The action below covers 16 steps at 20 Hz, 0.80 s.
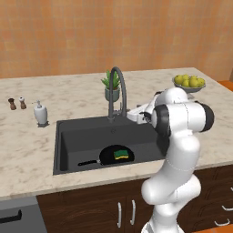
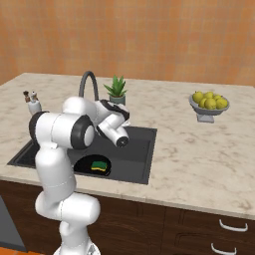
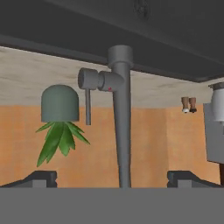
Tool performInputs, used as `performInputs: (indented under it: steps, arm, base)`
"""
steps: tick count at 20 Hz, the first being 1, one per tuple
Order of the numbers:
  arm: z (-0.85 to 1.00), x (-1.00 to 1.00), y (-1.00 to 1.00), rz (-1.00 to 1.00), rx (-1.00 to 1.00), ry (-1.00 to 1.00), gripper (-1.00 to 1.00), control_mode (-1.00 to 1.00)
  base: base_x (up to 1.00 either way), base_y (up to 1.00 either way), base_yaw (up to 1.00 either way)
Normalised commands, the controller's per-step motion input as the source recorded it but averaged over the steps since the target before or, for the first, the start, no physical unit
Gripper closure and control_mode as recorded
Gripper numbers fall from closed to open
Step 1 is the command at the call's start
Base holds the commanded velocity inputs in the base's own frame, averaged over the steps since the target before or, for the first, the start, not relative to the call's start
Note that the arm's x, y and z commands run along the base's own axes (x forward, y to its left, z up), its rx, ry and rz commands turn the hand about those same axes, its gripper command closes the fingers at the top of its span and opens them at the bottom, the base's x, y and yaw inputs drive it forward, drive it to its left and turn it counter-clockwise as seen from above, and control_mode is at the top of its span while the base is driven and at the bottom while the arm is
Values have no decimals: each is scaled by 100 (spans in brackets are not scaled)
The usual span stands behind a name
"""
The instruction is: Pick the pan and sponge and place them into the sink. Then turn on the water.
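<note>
Seen from left to right in the left base view: white soap dispenser [image 1: 40, 113] on the worktop, then the sink [image 1: 63, 150] with the pan [image 1: 109, 156] on its floor and the sponge [image 1: 121, 154] lying in the pan, then the faucet [image 1: 116, 93] behind the basin. Fingers [image 3: 40, 179] spread wide and holding nothing, with the faucet stem [image 3: 122, 131] between them but apart from both. Hand view upside down, showing the faucet's side lever [image 3: 88, 105] near the potted plant [image 3: 60, 118].
</note>
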Motion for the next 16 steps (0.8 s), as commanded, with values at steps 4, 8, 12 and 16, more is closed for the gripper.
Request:
performInputs:
  steps: [4, 8, 12, 16]
  arm:
    - [-19, 27, 3, 0, 0, 1, -100, -100]
    - [-26, 29, 11, 0, 0, 1, -100, -100]
    - [-28, 38, 13, 0, 0, 2, -100, -100]
    - [-22, 41, 7, 0, 0, 1, -100, -100]
  base:
    - [0, 0, 0]
    - [0, 0, 0]
    - [0, 0, 0]
    - [0, 0, 0]
